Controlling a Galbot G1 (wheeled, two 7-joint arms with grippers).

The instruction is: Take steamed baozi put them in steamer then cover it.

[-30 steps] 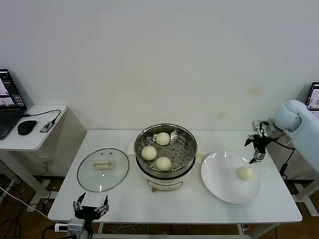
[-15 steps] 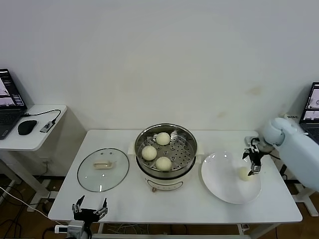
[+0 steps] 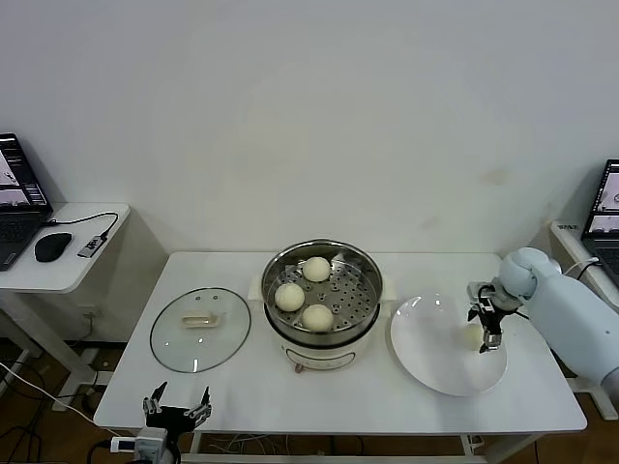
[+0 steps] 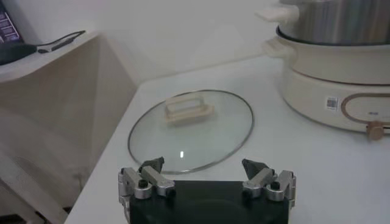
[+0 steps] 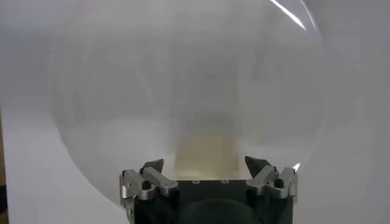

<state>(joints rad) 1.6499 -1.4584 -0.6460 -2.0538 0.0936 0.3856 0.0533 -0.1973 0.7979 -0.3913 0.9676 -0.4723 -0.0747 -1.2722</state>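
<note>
The steel steamer (image 3: 324,354) stands at the table's middle with three steamed baozi (image 3: 316,269) (image 3: 289,296) (image 3: 317,316) on its perforated tray. One more baozi (image 3: 472,337) lies on the white plate (image 3: 435,338) to the right. My right gripper (image 3: 486,329) is down at this bun, open. In the right wrist view the bun (image 5: 206,149) sits between the spread fingertips of the gripper (image 5: 206,164), which do not press on it. The glass cover (image 3: 200,329) lies flat left of the steamer. My left gripper (image 3: 176,404) waits open at the table's front edge, near the cover (image 4: 191,131).
A side desk (image 3: 87,271) at the far left carries a laptop and a mouse (image 3: 50,246). Another laptop (image 3: 607,208) stands at the far right. The steamer's cream base (image 4: 335,91) rises beside the cover in the left wrist view.
My right gripper has come down and inward from above the plate's far edge to the bun, staying open. The left arm has hardly moved.
</note>
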